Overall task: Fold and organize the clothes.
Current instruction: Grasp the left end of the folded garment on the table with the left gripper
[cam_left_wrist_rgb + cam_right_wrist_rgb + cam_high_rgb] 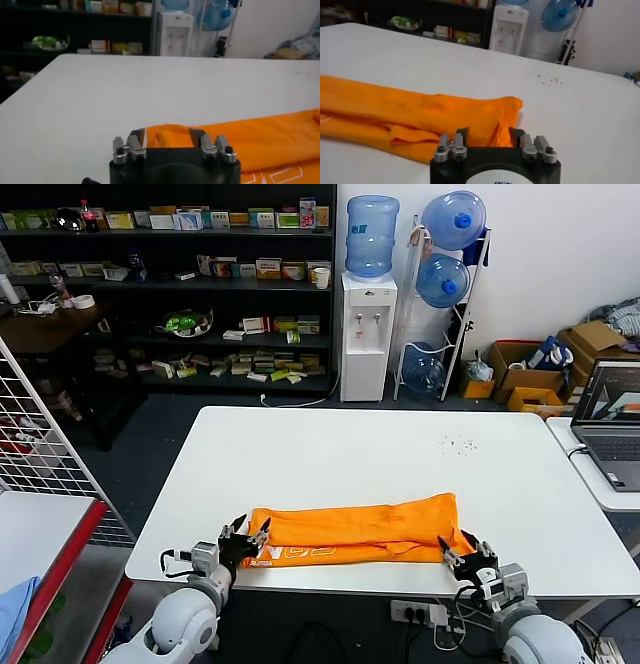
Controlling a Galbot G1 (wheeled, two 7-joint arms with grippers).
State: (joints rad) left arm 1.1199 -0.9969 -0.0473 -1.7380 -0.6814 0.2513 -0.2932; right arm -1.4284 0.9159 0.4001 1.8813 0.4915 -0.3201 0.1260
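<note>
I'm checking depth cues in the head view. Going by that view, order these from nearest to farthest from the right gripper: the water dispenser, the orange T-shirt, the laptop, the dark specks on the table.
1. Orange T-shirt: its end lies right at the right gripper, near table edge.
2. Dark specks: mid-table, beyond the shirt.
3. Laptop: side table, far right.
4. Water dispenser: against the back wall.

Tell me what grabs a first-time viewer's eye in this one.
The bright orange T-shirt, folded into a long band, lies along the white table's near edge. The left gripper and right gripper sit open at its two ends, neither holding it.
</note>
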